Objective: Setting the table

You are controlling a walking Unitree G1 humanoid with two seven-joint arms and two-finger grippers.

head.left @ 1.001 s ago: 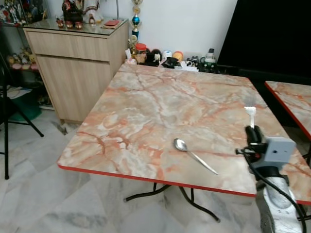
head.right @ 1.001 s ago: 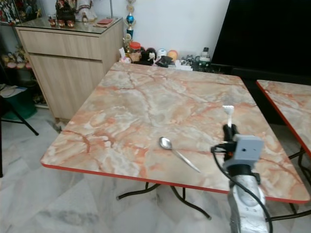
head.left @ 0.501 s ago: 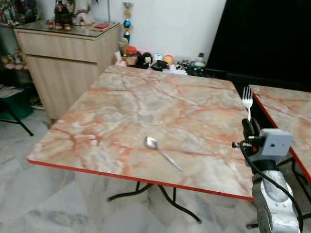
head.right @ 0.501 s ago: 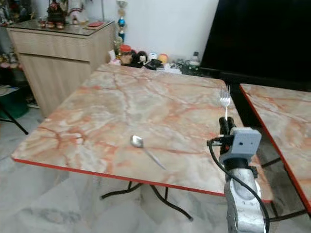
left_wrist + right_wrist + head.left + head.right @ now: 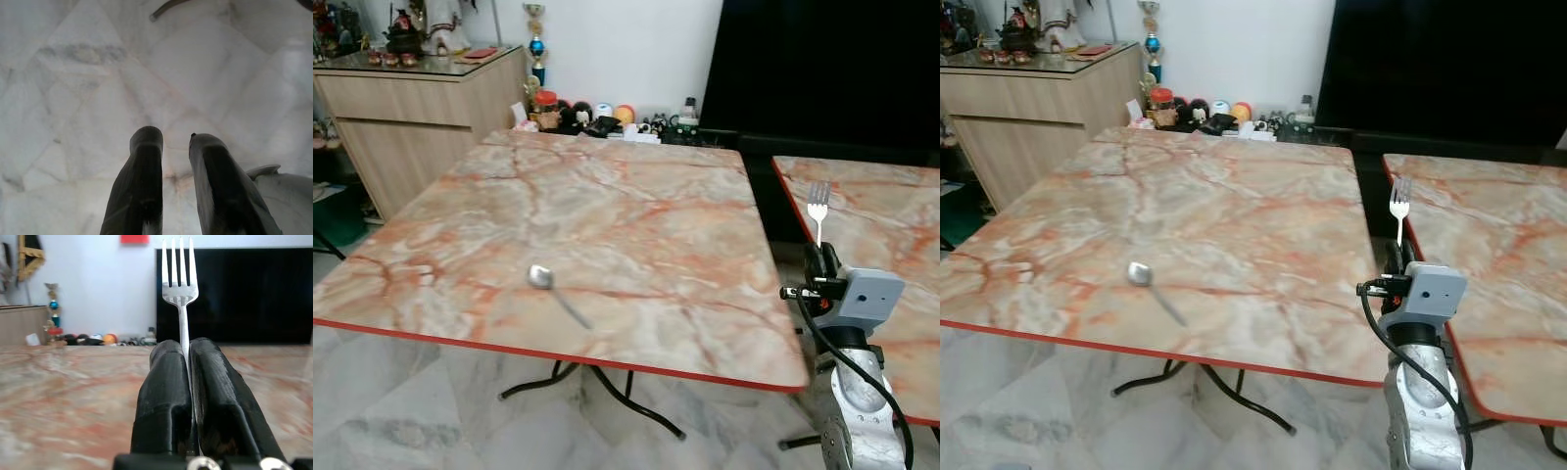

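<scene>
- The right tool [image 5: 819, 257] is clamped on the handle of a fork [image 5: 818, 208], tines forward, held nearly level in the gap between two marble-patterned desks, just off the near right corner of the larger desk [image 5: 636, 206].
- A spoon [image 5: 555, 292] lies on that desk near its front edge, bowl toward the left, well apart from the fork.
- The left tool [image 5: 176, 142] hangs over the tiled floor [image 5: 98, 88], fingers narrowly parted and holding nothing.
</scene>
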